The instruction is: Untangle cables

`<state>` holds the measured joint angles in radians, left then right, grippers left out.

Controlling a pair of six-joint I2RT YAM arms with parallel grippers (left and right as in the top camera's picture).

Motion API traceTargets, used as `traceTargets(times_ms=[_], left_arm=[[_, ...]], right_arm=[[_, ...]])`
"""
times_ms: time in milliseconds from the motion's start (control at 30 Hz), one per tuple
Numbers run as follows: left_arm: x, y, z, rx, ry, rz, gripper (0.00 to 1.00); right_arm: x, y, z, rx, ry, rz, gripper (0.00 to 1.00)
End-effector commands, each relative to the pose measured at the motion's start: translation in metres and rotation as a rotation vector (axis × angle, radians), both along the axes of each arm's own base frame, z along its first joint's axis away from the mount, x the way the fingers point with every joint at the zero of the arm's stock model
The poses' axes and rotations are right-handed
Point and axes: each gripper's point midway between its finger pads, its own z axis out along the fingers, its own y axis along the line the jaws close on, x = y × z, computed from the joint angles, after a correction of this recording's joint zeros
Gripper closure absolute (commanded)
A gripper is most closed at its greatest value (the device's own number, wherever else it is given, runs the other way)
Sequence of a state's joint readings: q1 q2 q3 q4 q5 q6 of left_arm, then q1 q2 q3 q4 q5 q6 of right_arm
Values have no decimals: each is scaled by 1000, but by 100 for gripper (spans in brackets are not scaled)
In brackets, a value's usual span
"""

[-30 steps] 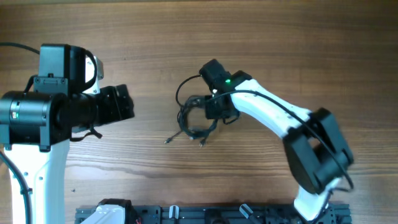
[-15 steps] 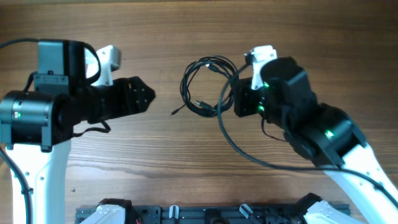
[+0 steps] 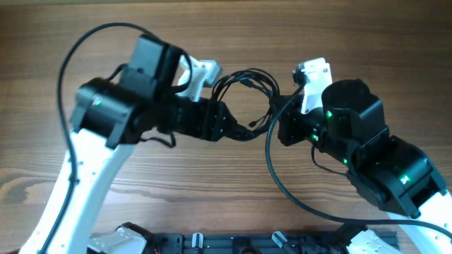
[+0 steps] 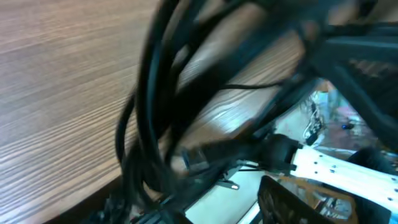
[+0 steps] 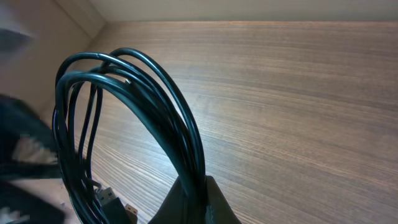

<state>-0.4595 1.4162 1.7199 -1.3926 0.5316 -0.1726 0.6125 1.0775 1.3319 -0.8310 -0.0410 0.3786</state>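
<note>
The cables (image 3: pixel 248 77) stand looped over the bench (image 3: pixel 367 42), between the two hands. The left hand (image 3: pixel 232 130) lies at the cables' left. The right hand (image 3: pixel 277 118) is at their right, with the loops caught in it.

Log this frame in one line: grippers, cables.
right gripper: shut on cables, coil upright | left gripper: at the coil, jaws unclear | tangle: not yet separated

Overhead looks straight down; both wrist views close-up, sharing cables (image 5: pixel 189 140).
</note>
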Motion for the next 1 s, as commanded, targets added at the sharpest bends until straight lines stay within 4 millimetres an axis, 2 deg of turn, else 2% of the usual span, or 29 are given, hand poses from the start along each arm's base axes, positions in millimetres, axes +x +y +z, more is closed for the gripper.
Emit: traceTargets(times_ms=[0,67,133,200,267,300,333,367,433,467,533,600,667,733,800,967], left_arm=[[14,-1,-13,59,-7,7,41],[24,1,-19,90,-22,28,44],[29,4,-20,111,-44,43,51],[29,5,-20,114,-46,44,64],[28,5,-18,112,-49,45,85],[28,6,-17,110,-52,45,87],[27,6,-16,108,-56,45,84],[26,6,-14,105,-61,45,55],[25,7,-11,101,-69,46,8],[24,7,-10,98,-73,46,0],[21,9,-5,90,-87,46,0],[17,14,3,90,-122,57,9],[18,25,8,123,-168,98,35],[17,32,15,137,-204,121,51],[16,39,19,171,-253,141,62],[5,15,19,248,-350,56,54]], right_arm=[[-7,1,10,16,-22,26,96],[-8,0,8,11,-15,26,96],[-9,-1,5,3,-7,27,96],[-9,-1,5,-6,-9,32,96],[-10,-2,3,-17,-11,39,96],[-10,-3,3,-22,-9,36,96],[-9,-4,1,-30,-8,27,96],[-9,-6,0,-39,-5,20,96],[-9,-7,-1,-43,-3,19,96],[-9,-7,-1,-43,-3,19,96],[-9,-7,-1,-44,-2,19,96],[-7,-7,-3,-50,-1,11,96],[-7,-7,-4,-53,1,10,96],[-7,-7,-4,-53,2,10,96],[-6,-7,-6,-57,7,10,96],[-7,-2,-8,-48,23,28,96]])
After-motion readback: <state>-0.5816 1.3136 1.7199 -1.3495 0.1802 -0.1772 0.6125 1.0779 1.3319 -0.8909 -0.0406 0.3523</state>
